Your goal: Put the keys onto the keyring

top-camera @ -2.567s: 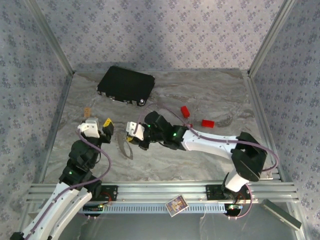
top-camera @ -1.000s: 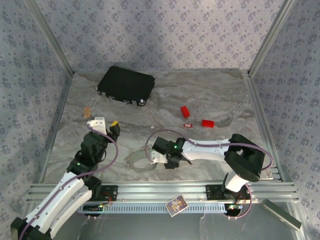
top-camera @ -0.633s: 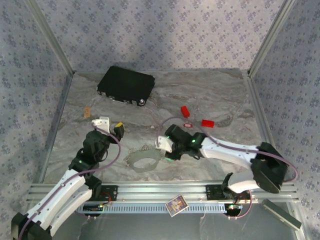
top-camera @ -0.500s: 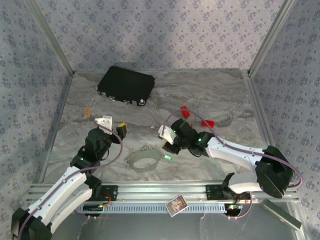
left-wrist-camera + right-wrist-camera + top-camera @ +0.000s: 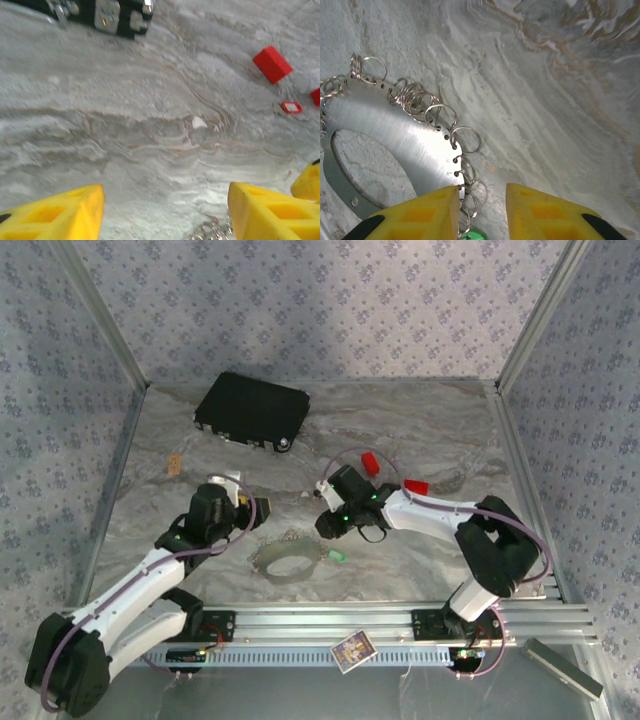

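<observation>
- The pale flat keyring loop edged with small silvery rings (image 5: 415, 150) lies flat on the grey marbled worktop (image 5: 430, 430), near the front between the arms.
- The tiny bright green key (image 5: 337, 557) lies just beside its right edge.
- The small red-and-white key (image 5: 291, 106) lies farther back, near a red block (image 5: 272, 64).
- The right claw (image 5: 481, 210) hovers over the ringed edge, slightly apart and empty.
- The left claw (image 5: 165, 212) gapes wide, holding nothing.

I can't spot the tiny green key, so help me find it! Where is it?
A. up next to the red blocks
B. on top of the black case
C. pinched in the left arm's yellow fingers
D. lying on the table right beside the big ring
D: the green key lies on the table close beside the keyring, on the side toward the right arm.
</observation>
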Tool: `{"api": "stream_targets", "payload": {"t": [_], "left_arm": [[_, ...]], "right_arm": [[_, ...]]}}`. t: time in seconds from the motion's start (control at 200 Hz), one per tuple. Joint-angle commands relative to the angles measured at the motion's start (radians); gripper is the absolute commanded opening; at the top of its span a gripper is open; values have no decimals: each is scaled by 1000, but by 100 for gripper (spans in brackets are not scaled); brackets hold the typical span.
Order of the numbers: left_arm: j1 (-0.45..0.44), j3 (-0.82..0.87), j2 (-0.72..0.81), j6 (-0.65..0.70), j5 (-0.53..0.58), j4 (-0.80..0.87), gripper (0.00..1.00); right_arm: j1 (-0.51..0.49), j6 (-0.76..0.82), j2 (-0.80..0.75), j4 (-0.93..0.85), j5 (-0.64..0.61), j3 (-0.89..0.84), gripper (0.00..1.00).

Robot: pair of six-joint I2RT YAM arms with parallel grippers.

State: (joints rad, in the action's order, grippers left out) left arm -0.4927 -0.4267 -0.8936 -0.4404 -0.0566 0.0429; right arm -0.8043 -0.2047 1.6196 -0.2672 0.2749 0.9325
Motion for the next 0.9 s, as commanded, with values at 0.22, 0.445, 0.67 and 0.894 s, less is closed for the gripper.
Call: {"api": "stream_targets", "payload": {"t": [0.22, 0.445, 0.67, 0.894], "left_arm": [[5, -61, -98, -133, -115, 13, 65], [6, -78, -107, -126, -115, 17, 65], [5, -78, -107, -126, -113, 25, 65], [5, -78, -107, -124, -111, 25, 65]], "right_arm": [[8, 6, 119, -112, 90, 77, 30], [9, 26, 154, -120, 135, 92, 28], [8, 45, 169, -138, 152, 100, 22], [8, 57, 166, -154, 149, 103, 14]]}}
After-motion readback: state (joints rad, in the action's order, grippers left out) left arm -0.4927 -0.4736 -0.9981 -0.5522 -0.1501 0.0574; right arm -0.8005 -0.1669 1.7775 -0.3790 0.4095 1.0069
